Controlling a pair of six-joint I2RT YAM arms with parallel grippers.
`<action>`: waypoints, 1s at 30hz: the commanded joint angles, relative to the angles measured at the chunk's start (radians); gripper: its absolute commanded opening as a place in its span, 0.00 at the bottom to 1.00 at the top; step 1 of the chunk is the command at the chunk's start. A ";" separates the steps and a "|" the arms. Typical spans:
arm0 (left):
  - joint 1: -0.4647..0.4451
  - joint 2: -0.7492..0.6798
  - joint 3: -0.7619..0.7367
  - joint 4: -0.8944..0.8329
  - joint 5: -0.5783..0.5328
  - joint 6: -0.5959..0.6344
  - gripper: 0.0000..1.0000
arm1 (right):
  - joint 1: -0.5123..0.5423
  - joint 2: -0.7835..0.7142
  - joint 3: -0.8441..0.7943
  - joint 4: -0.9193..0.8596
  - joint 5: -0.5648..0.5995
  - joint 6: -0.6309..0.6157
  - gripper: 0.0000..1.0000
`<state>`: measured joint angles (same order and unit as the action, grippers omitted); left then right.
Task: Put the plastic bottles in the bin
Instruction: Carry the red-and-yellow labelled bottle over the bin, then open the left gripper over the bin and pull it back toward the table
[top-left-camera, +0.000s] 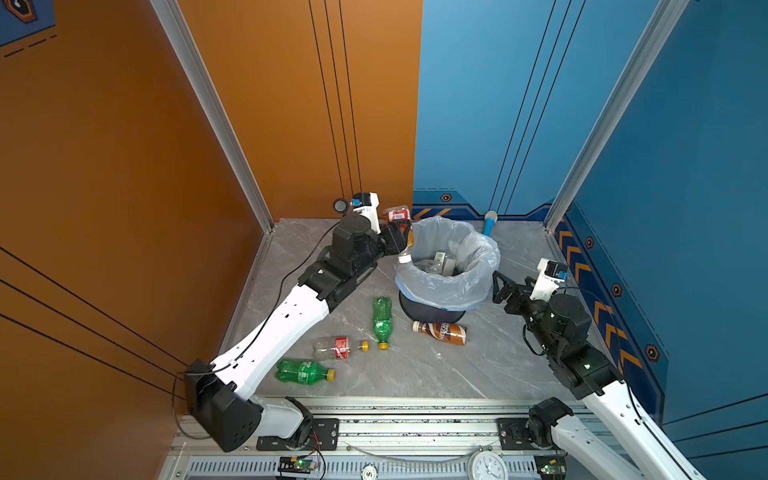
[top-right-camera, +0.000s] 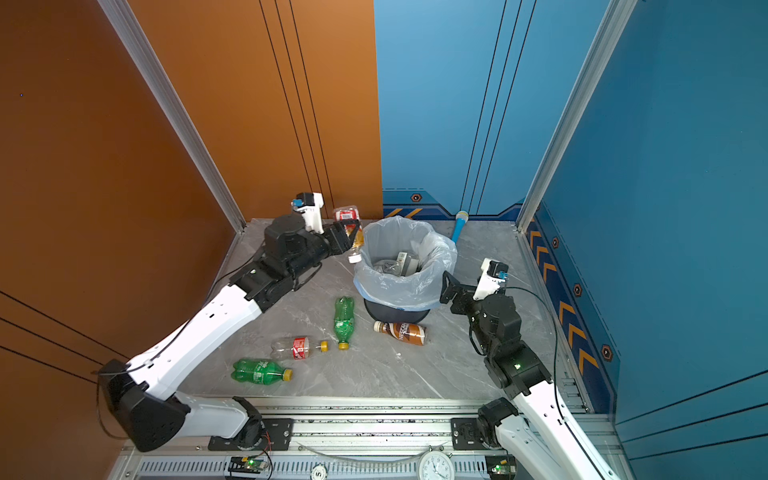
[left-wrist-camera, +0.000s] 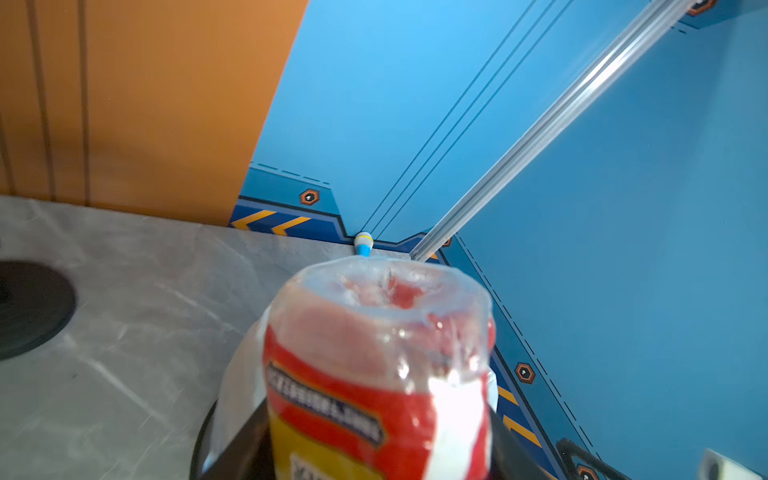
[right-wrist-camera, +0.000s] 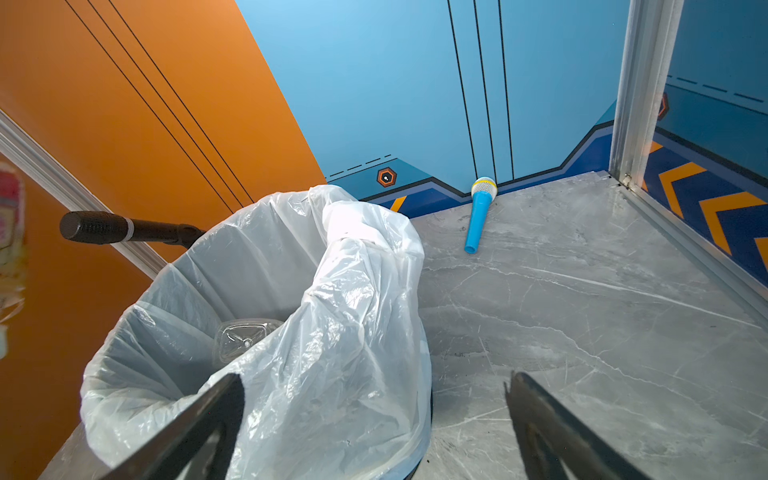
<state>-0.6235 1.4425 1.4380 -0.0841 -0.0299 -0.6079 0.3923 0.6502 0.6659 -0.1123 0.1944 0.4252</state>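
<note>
Clamped in the left tool (top-left-camera: 400, 237): a clear plastic bottle with a red-and-yellow label (left-wrist-camera: 374, 374), tilted, white cap down, at the far-left rim of the round dark bin lined with a translucent white bag (top-left-camera: 440, 291). Beside the bin's right wall, the right tool (top-left-camera: 498, 286), jaws wide apart, empty. Inside the bin, a clear plastic container and a small whitish-grey box. Flat on the grey marble counter (top-left-camera: 415, 374): two green plastic bottles with yellow caps (top-left-camera: 382, 322) (top-left-camera: 304, 371), a clear red-labelled bottle (top-left-camera: 338, 348), a brown bottle with a white cap (top-left-camera: 442, 332).
</note>
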 joint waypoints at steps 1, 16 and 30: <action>-0.025 0.142 0.141 0.012 0.057 0.071 0.57 | -0.009 -0.017 -0.020 -0.007 -0.010 0.020 1.00; -0.087 0.467 0.476 -0.085 0.156 0.059 0.56 | -0.028 -0.034 -0.010 -0.033 -0.025 0.012 1.00; -0.087 0.289 0.395 -0.083 0.113 0.129 0.98 | -0.034 -0.015 0.002 -0.032 -0.054 0.015 1.00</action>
<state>-0.7082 1.8591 1.8629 -0.2039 0.1120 -0.5285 0.3653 0.6369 0.6571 -0.1230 0.1585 0.4278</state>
